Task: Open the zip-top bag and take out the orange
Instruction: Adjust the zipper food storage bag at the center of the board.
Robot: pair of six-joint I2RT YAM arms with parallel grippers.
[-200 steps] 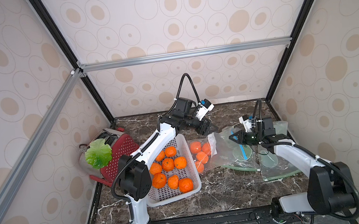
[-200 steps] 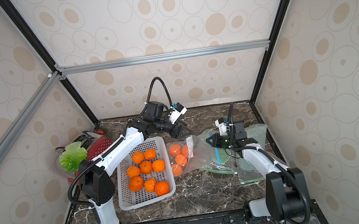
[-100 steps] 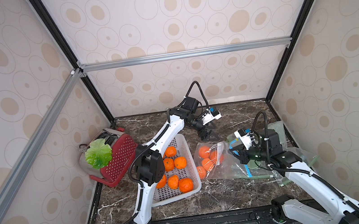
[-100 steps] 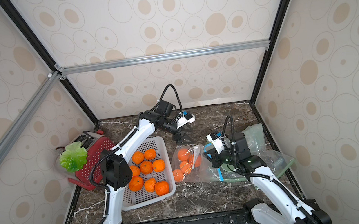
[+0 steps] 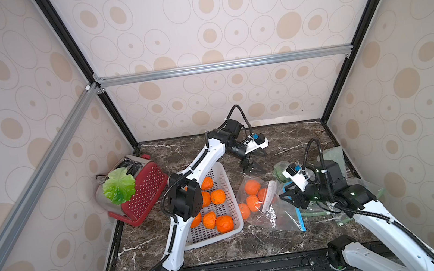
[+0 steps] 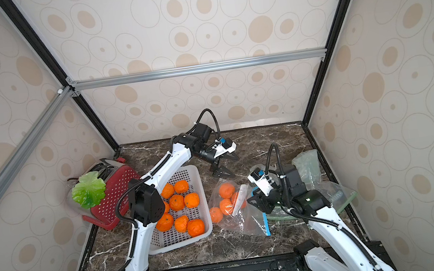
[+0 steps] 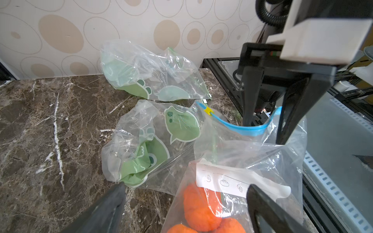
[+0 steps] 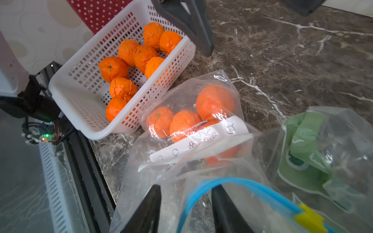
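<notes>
On the marble tabletop, the zip-top bag is lying beside the spread left gripper, its blue zipper running between the parted jaws of the right gripper.

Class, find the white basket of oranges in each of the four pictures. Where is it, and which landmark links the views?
A top view: white basket left of centre, zip-top bag on its right.
A top view: basket left of centre, bag beside it.
Left wrist: basket not in it.
Right wrist: basket beside the bag.
Shared landmark: the bag's blue zip strip.
</notes>
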